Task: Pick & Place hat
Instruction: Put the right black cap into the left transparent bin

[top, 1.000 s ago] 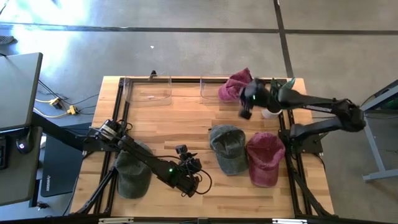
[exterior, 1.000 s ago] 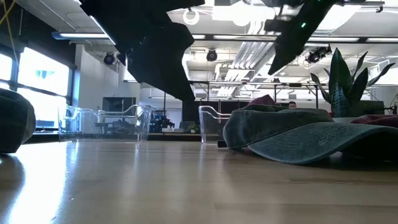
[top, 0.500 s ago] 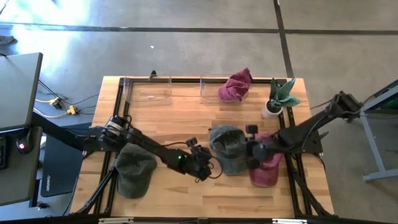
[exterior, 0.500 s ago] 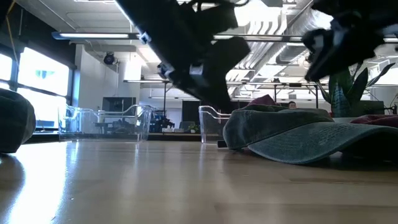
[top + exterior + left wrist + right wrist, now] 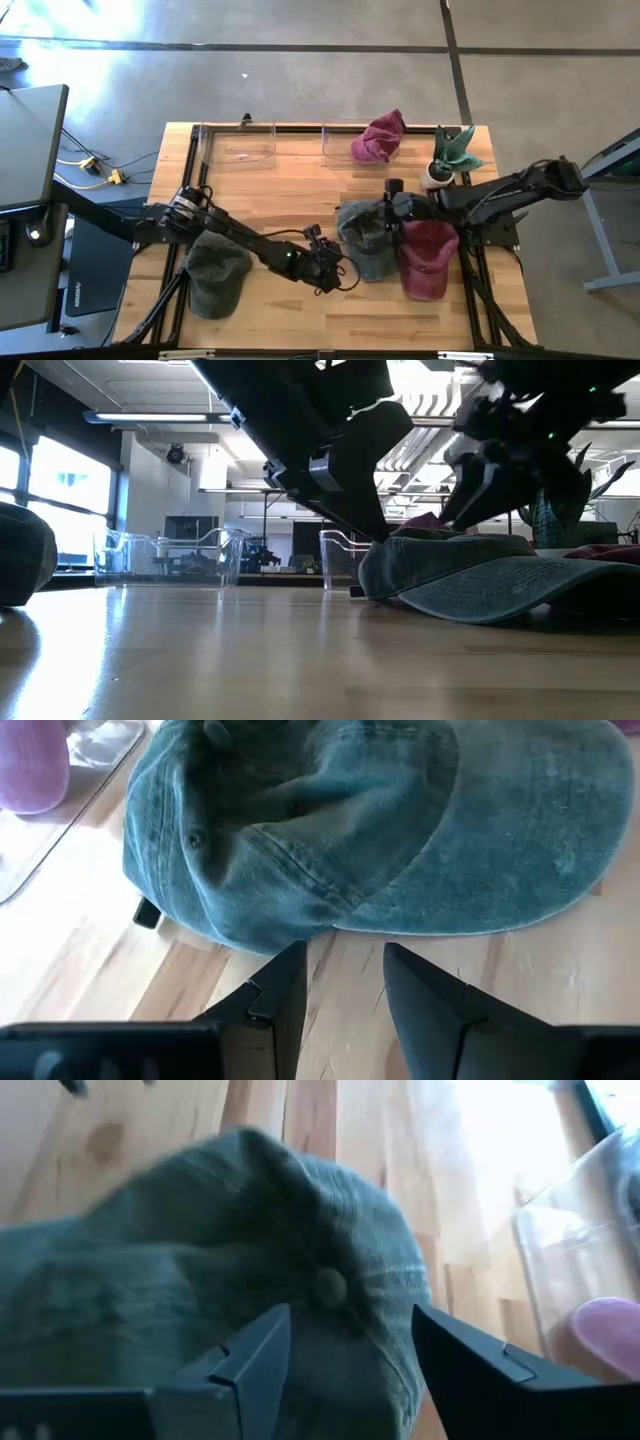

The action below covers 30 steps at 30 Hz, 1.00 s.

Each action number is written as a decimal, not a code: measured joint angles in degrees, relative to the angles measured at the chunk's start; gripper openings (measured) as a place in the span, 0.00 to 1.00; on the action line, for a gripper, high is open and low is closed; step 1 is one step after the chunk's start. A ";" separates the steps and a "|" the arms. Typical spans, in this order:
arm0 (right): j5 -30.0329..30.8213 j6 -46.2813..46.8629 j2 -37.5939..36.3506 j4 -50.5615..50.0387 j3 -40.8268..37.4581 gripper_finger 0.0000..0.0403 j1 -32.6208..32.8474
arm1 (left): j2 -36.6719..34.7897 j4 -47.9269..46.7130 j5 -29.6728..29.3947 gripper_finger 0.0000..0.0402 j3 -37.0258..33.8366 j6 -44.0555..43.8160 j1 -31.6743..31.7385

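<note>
A faded teal cap (image 5: 367,238) lies crown up on the wooden table, right of the middle, with its brim toward the near edge. My left gripper (image 5: 327,268) is low beside its left side. Its fingers (image 5: 345,970) are open and just short of the seam where the brim meets the crown (image 5: 330,910). My right gripper (image 5: 392,207) is open over the cap's far part, and its fingers stand on either side of the crown button (image 5: 328,1285). A magenta hat (image 5: 378,137) lies in a clear bin (image 5: 340,143) at the far edge. My right gripper comes slanting down from the table's right side over the teal cap's crown (image 5: 300,1230), one finger on each side of the top button. I cannot tell whether the fingers (image 5: 260,1350) touch the cloth.
A red cap (image 5: 428,258) lies against the teal cap's right side. A dark green hat (image 5: 215,275) sits at the near left under my left arm. A second clear bin (image 5: 240,145) stands at the far left and a potted plant (image 5: 452,155) at the far right.
My right gripper has left the magenta hat at the far bin, swung toward the near edge and come down over the teal cap. The magenta hat stays in the bin. My left gripper has moved a little to the right, closer to the teal cap's left side.
</note>
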 joint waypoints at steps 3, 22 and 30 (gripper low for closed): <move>-5.45 -2.78 2.83 3.25 0.00 0.53 -3.45 | 0.00 -0.02 0.20 0.32 0.00 0.69 0.00; -8.44 -11.51 13.40 -9.85 22.54 0.10 -8.14 | -0.07 -43.09 -5.69 0.32 7.98 -23.39 -4.45; -2.70 -14.99 11.34 -11.42 29.76 0.06 -2.92 | -0.09 -59.83 -14.69 0.32 8.76 -46.20 -10.40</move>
